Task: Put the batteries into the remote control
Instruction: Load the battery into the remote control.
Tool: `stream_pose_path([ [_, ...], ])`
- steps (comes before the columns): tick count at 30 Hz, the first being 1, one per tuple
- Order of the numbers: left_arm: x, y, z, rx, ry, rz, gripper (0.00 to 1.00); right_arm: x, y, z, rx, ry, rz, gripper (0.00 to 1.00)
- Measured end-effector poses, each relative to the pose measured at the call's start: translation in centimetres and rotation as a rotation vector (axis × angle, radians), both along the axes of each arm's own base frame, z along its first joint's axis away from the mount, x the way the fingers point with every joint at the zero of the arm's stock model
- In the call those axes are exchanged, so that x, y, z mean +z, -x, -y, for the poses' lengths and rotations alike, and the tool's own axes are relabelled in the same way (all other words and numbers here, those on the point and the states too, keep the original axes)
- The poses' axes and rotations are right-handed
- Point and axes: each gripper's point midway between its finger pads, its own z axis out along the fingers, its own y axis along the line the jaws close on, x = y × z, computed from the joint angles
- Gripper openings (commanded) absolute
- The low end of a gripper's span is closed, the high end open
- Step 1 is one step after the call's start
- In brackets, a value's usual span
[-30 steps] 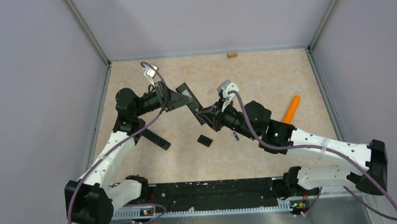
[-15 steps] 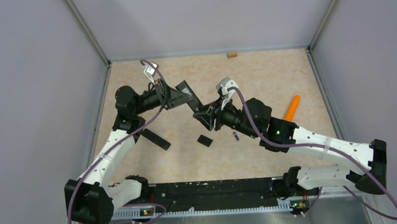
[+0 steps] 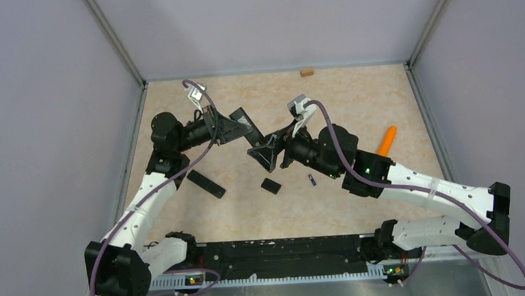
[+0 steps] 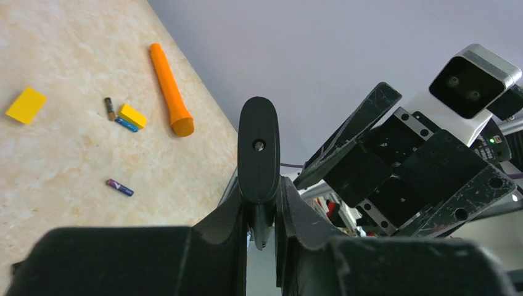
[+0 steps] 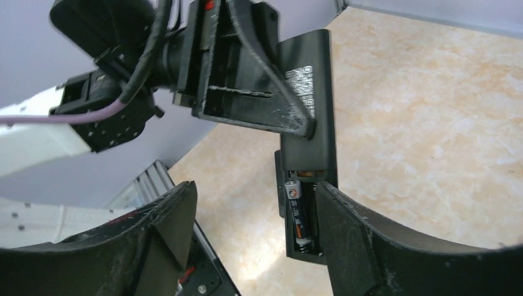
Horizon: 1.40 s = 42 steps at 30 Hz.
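Observation:
My left gripper [image 3: 235, 128] [image 4: 264, 200] is shut on the black remote control [image 3: 246, 120] [image 4: 259, 145] and holds it above the table, back side up. The battery compartment is uncovered, and one of the batteries [image 5: 298, 213] lies in its left slot. My right gripper [image 3: 269, 152] [image 5: 253, 225] stands open around the remote's [image 5: 306, 117] lower end, its right finger [image 5: 348, 231] beside the compartment. Loose batteries lie on the table [image 3: 312, 180] [image 4: 119, 187], two more [image 4: 110, 108] [image 4: 126, 125] by a yellow block.
A small black cover [image 3: 270, 185] and a second black remote [image 3: 205, 183] lie on the table. An orange cone-shaped stick [image 3: 385, 141] [image 4: 169, 86] lies to the right. Yellow blocks [image 4: 24, 105] [image 4: 132, 115] lie out on the table and a tan block [image 3: 306, 71] sits near a wall.
My right gripper's jaws have spread apart and the arm has risen a little. The left arm keeps its hold almost unmoved.

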Motion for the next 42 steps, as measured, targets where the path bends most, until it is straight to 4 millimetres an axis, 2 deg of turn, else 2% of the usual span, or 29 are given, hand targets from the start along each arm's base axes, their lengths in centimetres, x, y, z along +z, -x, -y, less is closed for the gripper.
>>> stream_pose_path([
  [4, -0.1, -0.6, -1.0, 0.068, -0.025, 0.015, 0.00, 0.1, -1.0, 0.6, -0.087, -0.044, -0.061, 0.91],
  [7, 0.1, -1.1, -2.0, 0.137, -0.040, 0.027, 0.00, 0.3, -2.2, 1.3, -0.189, -0.107, -0.122, 0.98],
  [11, 0.5, -1.6, -2.9, 0.204, -0.044, 0.037, 0.00, -0.4, -3.3, 1.6, -0.277, -0.181, -0.212, 0.99],
  [17, 1.2, -2.0, -3.4, 0.260, -0.024, 0.040, 0.00, -2.0, -4.1, 0.1, -0.299, -0.268, -0.379, 0.99],
  [23, 2.1, -2.2, -3.7, 0.291, 0.011, 0.041, 0.00, -3.1, -6.8, 0.3, -0.297, -0.432, -0.549, 0.99],
  [25, 2.1, -2.2, -3.8, 0.295, 0.023, 0.034, 0.00, -3.5, -6.8, 0.0, -0.278, -0.462, -0.581, 0.99],
  [28, 1.9, -2.2, -3.8, 0.294, 0.040, 0.016, 0.00, -3.0, -6.4, -0.9, -0.220, -0.507, -0.614, 0.99],
  [30, 1.8, -2.2, -3.7, 0.289, 0.048, 0.003, 0.00, -2.4, -6.1, -1.3, -0.186, -0.540, -0.620, 0.96],
  [36, 2.1, -2.1, -3.7, 0.281, 0.065, -0.002, 0.00, -0.6, -5.4, -1.7, -0.108, -0.607, -0.632, 0.79],
  [39, 2.2, -2.1, -3.7, 0.281, 0.068, -0.002, 0.00, -0.7, -5.3, -1.9, -0.095, -0.607, -0.646, 0.68],
  [42, 2.2, -2.1, -3.7, 0.281, 0.069, -0.001, 0.00, -1.3, -5.4, -2.3, -0.088, -0.596, -0.666, 0.61],
])
